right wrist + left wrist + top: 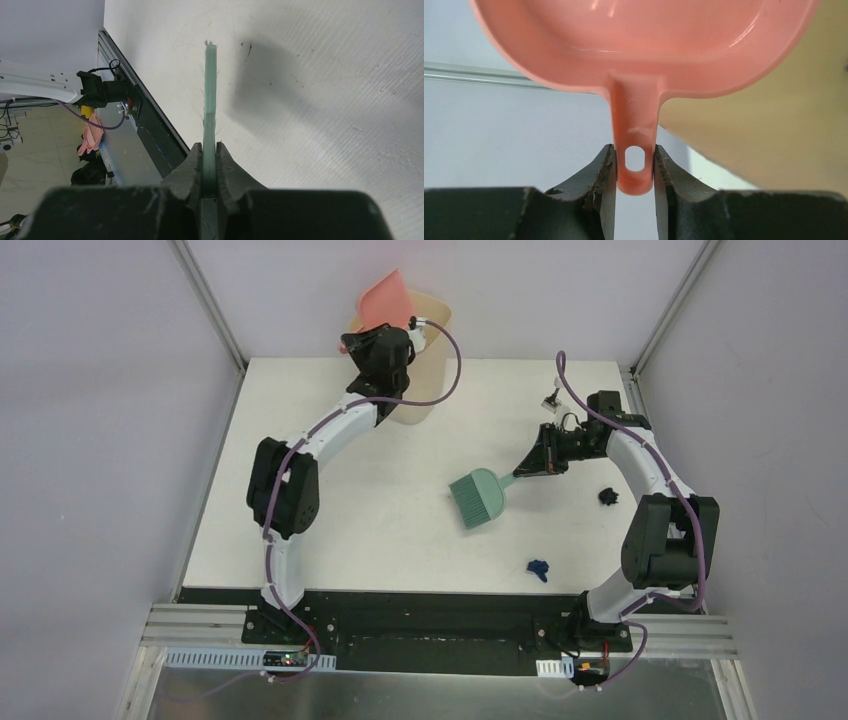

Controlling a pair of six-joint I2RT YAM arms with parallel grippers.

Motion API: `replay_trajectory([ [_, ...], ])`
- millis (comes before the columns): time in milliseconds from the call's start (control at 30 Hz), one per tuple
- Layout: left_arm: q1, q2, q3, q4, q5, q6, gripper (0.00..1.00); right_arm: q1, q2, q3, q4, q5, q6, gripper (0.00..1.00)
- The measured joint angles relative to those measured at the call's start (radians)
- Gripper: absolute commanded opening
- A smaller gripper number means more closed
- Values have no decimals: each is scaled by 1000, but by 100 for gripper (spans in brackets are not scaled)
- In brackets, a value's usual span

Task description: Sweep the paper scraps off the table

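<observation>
My left gripper (372, 328) is shut on the handle of the pink dustpan (385, 298) and holds it tilted above the cream bin (425, 390) at the table's far edge; in the left wrist view (635, 167) the pan (644, 45) fills the top. My right gripper (527, 467) is shut on the handle of the green brush (478, 496), which rests mid-table; the right wrist view (210, 165) shows the brush (210, 90) edge-on. Two paper scraps show on the white table (330, 530): a black one (606, 496) at right and a dark blue one (540, 568) near the front edge.
Grey walls and metal frame posts enclose the table on three sides. The black front strip (440, 605) carries both arm bases. The bin's cream wall (774, 115) is close on the right of the left wrist view.
</observation>
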Motion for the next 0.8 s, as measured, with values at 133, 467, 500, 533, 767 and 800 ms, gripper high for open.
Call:
replay_trajectory([
  [133, 22, -74, 26, -256, 82, -301, 11, 0, 0, 0, 0, 0, 1, 0],
  [467, 101, -270, 46, -541, 309, -760, 11, -3, 0, 0, 0, 1, 4, 0],
  [500, 105, -275, 46, -563, 337, -791, 11, -6, 0, 0, 0, 1, 4, 0],
  [533, 107, -280, 46, -587, 365, -819, 11, -9, -1, 0, 0, 2, 4, 0],
  [767, 108, -362, -18, -752, 588, -982, 14, -15, -39, 0, 6, 9, 10, 0],
  [800, 108, -397, -53, -764, 625, -1004, 14, -15, -48, 0, 7, 9, 11, 0],
])
